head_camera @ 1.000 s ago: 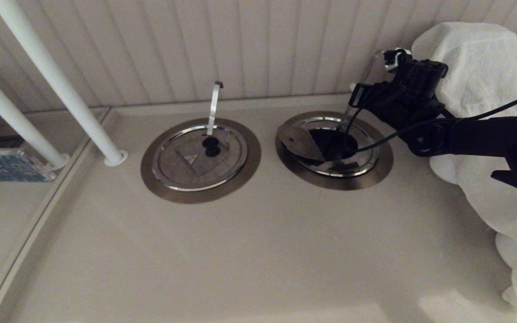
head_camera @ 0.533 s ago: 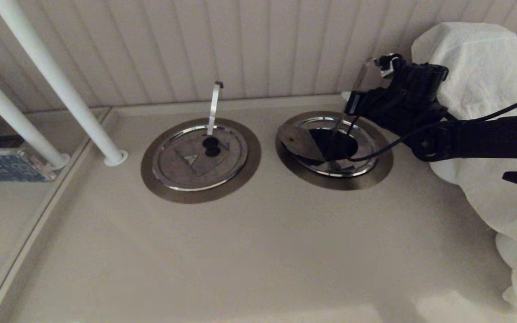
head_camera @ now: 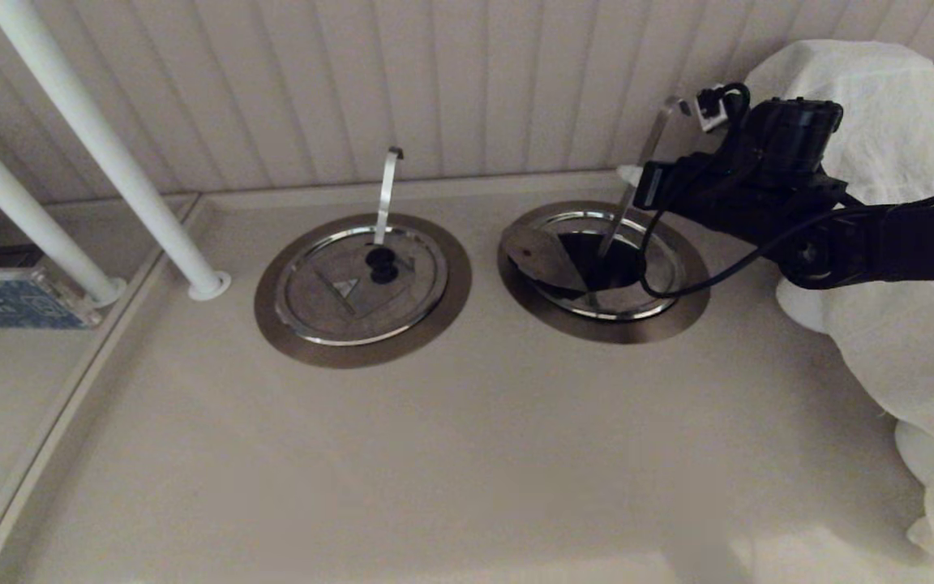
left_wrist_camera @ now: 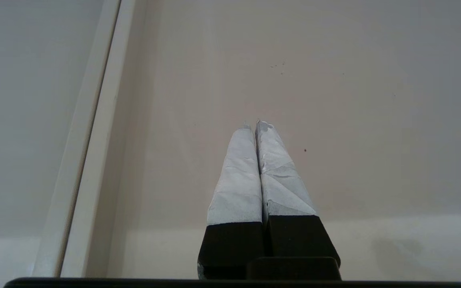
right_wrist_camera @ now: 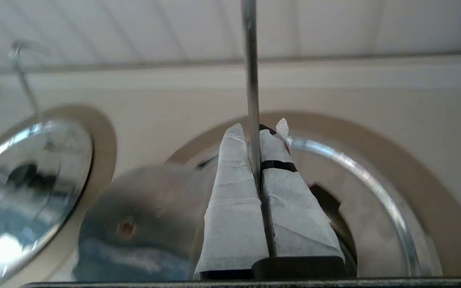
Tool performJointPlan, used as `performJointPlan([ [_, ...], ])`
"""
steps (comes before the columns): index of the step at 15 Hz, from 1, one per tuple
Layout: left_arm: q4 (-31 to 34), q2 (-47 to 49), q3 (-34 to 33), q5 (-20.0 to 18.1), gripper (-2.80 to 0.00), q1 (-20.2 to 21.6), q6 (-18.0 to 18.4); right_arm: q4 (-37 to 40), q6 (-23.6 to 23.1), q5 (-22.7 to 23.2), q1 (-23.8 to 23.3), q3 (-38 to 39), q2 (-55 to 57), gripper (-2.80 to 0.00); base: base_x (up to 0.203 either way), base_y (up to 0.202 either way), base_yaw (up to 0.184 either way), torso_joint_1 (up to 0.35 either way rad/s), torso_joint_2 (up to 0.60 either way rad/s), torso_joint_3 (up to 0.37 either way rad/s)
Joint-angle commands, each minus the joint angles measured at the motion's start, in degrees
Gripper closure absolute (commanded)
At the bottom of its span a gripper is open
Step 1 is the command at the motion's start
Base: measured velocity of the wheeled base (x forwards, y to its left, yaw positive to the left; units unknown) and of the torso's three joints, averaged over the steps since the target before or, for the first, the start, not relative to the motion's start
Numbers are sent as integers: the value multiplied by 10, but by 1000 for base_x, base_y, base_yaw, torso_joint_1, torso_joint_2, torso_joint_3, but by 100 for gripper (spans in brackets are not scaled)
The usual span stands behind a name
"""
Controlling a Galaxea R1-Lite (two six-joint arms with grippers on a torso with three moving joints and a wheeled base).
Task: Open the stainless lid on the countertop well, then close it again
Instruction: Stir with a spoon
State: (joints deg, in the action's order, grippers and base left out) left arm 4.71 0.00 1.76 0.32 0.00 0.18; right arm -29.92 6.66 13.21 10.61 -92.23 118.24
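Observation:
The stainless lid lies in the countertop well at the right. Its wedge flap is folded back to the left, baring a dark opening. The flat steel utensil handle leans out of that opening. My right gripper hovers over the well's far side, shut on the handle; the right wrist view shows the handle running between the taped fingers, with the flap beside them. The lid's black knob is hidden. My left gripper is shut over bare counter, outside the head view.
The twin lid with its hooked upright handle sits closed to the left. A white cloth covers something right of the well. Two white poles slant at the far left. A panelled wall stands close behind both wells.
My right gripper has risen and drawn back a little to the right. The utensil handle has shifted with it and still runs between the gripper's fingers.

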Motion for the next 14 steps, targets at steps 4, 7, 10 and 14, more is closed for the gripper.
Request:
performJointPlan([
  [4,0,0,0,0,0,0,0,46,-51,21,-18,21,-30,0,0,0,0,0,0,0],
  [7,0,0,0,0,0,0,0,73,-71,33,-42,21,-40,0,0,0,0,0,0,0],
  [10,0,0,0,0,0,0,0,71,-72,35,-48,18,-35,0,0,0,0,0,0,0],
  [14,0,0,0,0,0,0,0,10,-34,30,-32,0,0,0,0,0,0,0,0,0],
])
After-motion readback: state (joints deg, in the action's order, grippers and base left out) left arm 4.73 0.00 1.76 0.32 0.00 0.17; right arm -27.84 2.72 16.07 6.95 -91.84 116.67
